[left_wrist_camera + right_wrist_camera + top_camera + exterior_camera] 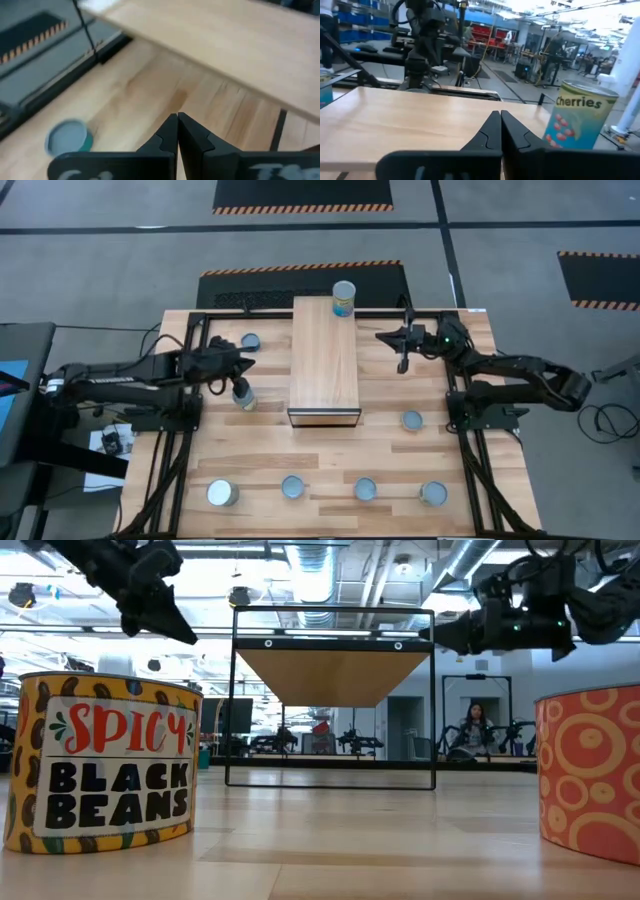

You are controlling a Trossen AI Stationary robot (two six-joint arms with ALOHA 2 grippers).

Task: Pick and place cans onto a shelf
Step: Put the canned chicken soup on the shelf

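Note:
The light-wood shelf [325, 360] lies along the middle of the table. One can [344, 298], labelled cherries [577, 120], stands on the shelf's far end. My left gripper [250, 365] is shut and empty, raised just left of the shelf. It is between one can [250, 341] on its far side, also in the left wrist view [67, 137], and another can [244, 395] on its near side. My right gripper [385, 336] is shut and empty, raised just right of the shelf's far half, pointing at it. Another can [412, 420] stands right of the shelf.
Several cans stand in a row along the near edge, from one at the left [222, 493] to one at the right [433, 493]. In the low view a black beans can [105, 765] and an orange can [590, 770] loom close. Black frame rails [190, 380] run along both table sides.

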